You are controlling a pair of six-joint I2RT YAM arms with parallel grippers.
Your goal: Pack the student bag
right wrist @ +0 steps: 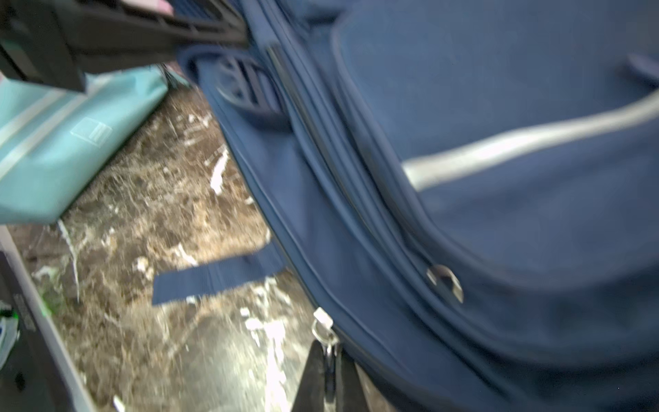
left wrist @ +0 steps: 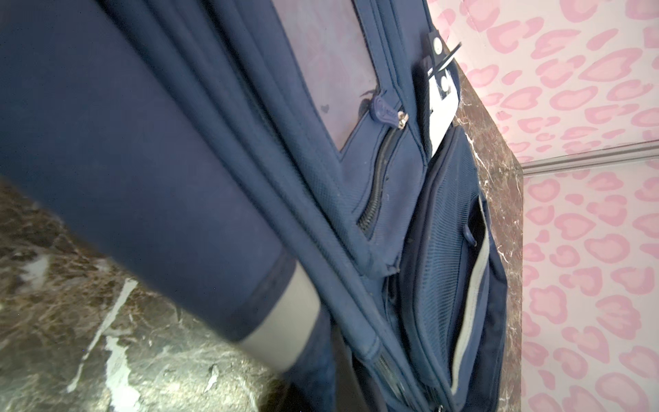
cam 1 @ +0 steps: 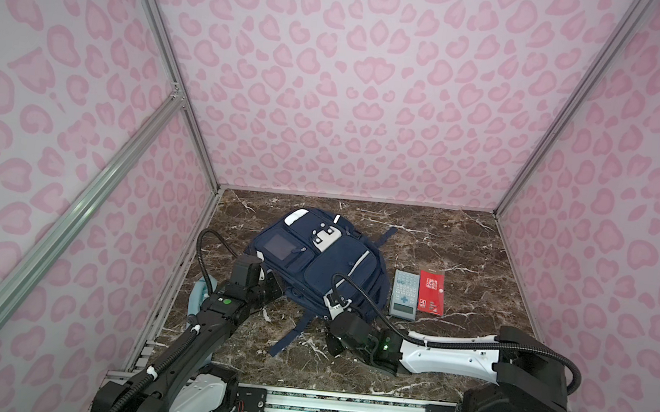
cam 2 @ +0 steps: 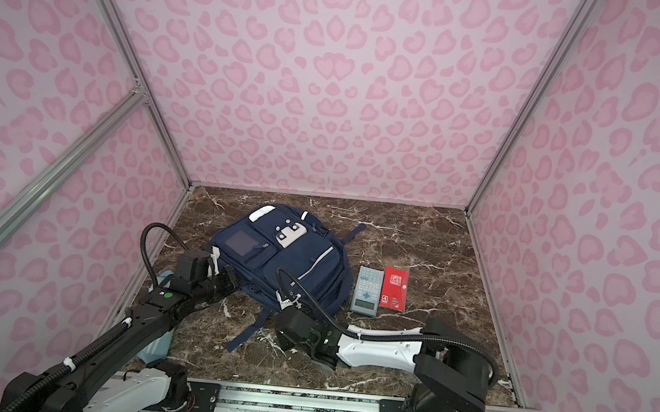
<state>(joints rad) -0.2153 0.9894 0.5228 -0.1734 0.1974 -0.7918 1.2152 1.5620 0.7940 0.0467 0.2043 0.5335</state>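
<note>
Barely started, I judge: the student bag (cam 1: 314, 255) lies on the marble table (cam 1: 461, 250), calculator (cam 1: 405, 294) and red booklet (cam 1: 431, 293) unpacked beside it, the right gripper (right wrist: 328, 353) pinching a zip pull (right wrist: 322, 319), the left gripper (cam 1: 271, 286) closed at its corner.

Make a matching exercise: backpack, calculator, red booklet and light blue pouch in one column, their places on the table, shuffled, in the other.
Things:
1. backpack
2. calculator
3. red booklet
4. light blue pouch

Places, as in both top views:
A. farthest right
B. far left, mostly hidden
C. largest thing, lying left of the calculator
D. between backpack and booklet

Pairs: 1-C, 2-D, 3-A, 4-B
</note>
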